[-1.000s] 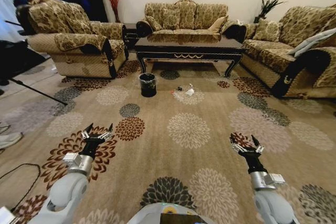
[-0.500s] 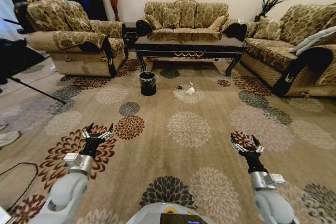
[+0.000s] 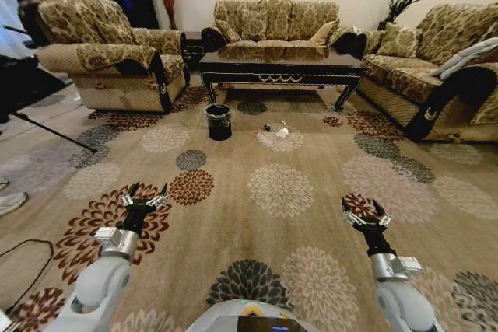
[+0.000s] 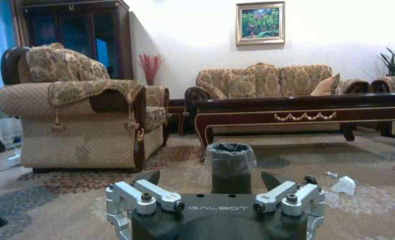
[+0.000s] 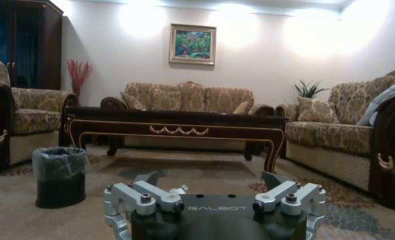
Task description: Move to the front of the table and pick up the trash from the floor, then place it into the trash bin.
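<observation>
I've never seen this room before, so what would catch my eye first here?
Probably the long dark table at the room's centre, ringed by patterned sofas. On the flowered floor in front of it stands the small black trash bin, with the trash scattered to its right. Nearest the camera, the left hand and right hand hover open and empty over the carpet.

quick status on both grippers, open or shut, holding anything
Left gripper: open, holding nothing, held low over the floor.
Right gripper: open, holding nothing, held low over the floor.
</observation>
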You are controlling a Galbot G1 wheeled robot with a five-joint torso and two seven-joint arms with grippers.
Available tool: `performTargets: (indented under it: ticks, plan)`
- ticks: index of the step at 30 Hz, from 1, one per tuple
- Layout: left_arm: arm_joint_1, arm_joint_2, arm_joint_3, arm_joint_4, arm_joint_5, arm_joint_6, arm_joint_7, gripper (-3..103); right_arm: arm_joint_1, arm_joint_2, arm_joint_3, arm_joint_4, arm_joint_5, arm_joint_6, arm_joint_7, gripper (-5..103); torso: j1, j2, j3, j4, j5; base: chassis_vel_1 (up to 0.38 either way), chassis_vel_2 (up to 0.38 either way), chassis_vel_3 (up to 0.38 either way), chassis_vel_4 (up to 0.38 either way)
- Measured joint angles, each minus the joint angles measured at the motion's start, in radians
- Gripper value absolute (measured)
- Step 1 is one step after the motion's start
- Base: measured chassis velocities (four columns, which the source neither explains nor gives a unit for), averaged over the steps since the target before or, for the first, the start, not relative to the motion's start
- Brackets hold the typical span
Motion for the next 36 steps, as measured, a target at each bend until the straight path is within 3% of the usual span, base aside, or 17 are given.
performTargets:
  ticks: [21, 36]
  plan:
    - [0.004, -0.004, 0.001, 0.0, 0.006, 0.0, -0.007, 99, 0.0, 0.002, -0.004, -0.003, -0.014, -0.001, 0.003, 100, -0.003, -0.083, -0.081, 0.0, -0.0001, -0.014, 0.019, 0.019, -0.016]
    - [0.006, -0.006, 0.0, 0.005, 0.003, -0.046, -0.033, 100, -0.004, 0.004, -0.002, 0.004, -0.016, 0.0, 0.004, 100, -0.004, -0.082, -0.085, 0.0, 0.0, -0.243, 0.238, 0.233, -0.239]
